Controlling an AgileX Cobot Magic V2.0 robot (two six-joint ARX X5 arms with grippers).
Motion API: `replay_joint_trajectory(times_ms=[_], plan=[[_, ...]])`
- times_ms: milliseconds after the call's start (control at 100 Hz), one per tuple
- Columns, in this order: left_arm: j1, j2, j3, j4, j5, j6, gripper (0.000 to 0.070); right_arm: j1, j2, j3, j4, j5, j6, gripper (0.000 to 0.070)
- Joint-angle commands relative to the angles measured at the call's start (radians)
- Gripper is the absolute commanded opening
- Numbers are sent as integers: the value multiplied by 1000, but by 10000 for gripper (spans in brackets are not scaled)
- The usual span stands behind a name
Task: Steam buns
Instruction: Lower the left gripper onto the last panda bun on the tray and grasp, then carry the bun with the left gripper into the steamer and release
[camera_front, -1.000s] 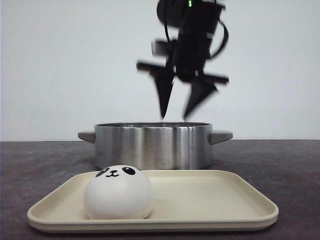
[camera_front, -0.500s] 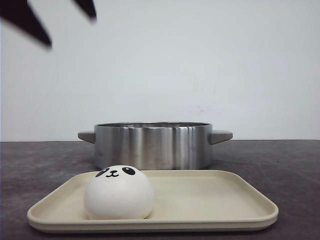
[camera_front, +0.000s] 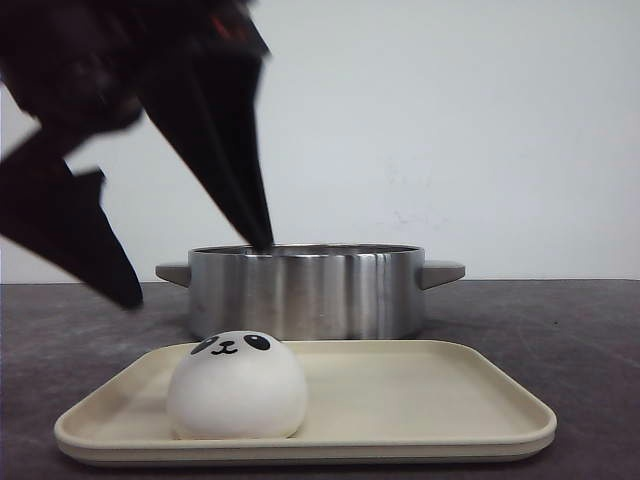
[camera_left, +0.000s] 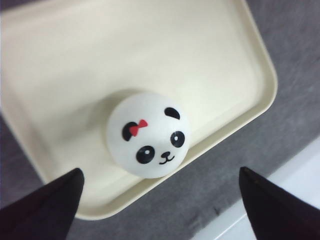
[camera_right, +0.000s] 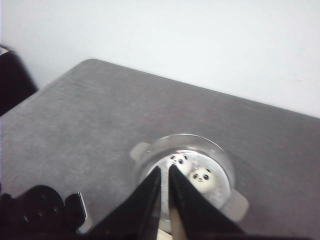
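Note:
One white panda bun (camera_front: 236, 385) with a red bow sits on the left part of the cream tray (camera_front: 400, 400). It also shows in the left wrist view (camera_left: 148, 134), near the tray's (camera_left: 75, 75) edge. My left gripper (camera_front: 200, 272) is open and empty, above and left of this bun; its jaws stand wide apart in the left wrist view (camera_left: 160, 171). My right gripper (camera_right: 165, 168) is shut and empty, high above the steel pot (camera_right: 215, 147). Two panda buns (camera_right: 179, 161) (camera_right: 202, 176) lie inside the pot. No fourth bun is in view.
The steel pot (camera_front: 305, 290) with two side handles stands just behind the tray on a dark grey table (camera_front: 560, 320). A white wall is behind. A dark part of the other arm (camera_right: 45, 210) shows low in the right wrist view.
The gripper that hung open above the pot has left the front view. My left gripper has come in from the upper left and dropped toward the tray. The bun on the tray has not moved.

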Motion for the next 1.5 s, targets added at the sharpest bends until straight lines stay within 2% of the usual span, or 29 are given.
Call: replay_joint_trajectory(times_ms=[0, 270, 440, 510, 540, 570, 710, 820, 920, 1060, 1140, 1250, 1380, 1490], plan=[[-25, 48, 13, 30, 5, -20, 604, 12, 2, 18, -8, 3, 28, 17], [-46, 179, 13, 119, -29, -60, 596, 12, -3, 18, -39, 3, 29, 17], [-46, 214, 13, 124, -60, -60, 595, 12, -3, 18, -44, 3, 33, 17], [-46, 222, 13, 121, -64, -60, 574, 12, -3, 18, -51, 3, 33, 17], [-46, 225, 13, 117, -64, -58, 532, 12, -3, 18, -56, 2, 33, 17], [-46, 228, 13, 113, -64, -52, 457, 12, -3, 18, -61, 3, 33, 17], [-46, 230, 13, 92, -79, -8, 2, 12, -3, 18, -82, 3, 34, 17], [-46, 228, 15, 93, -78, 12, 0, 12, -2, 18, -85, 3, 33, 17], [-46, 197, 25, 89, -29, 16, 0, 12, -2, 18, -85, 3, 33, 17], [-46, 95, 64, 87, -32, 16, 0, 12, -2, 18, -84, 4, 31, 17], [-45, 31, 101, 91, -61, 16, 0, 12, -2, 18, -84, 13, 31, 17], [-36, -45, 173, 92, -154, 27, 0, 12, 0, 18, -83, 29, 30, 17], [-13, -76, 280, 98, -245, 113, 0, 12, 0, 18, -74, 29, 30, 17], [33, -52, 364, 101, -251, 198, 0, 12, 0, 18, -70, 29, 30, 17]])
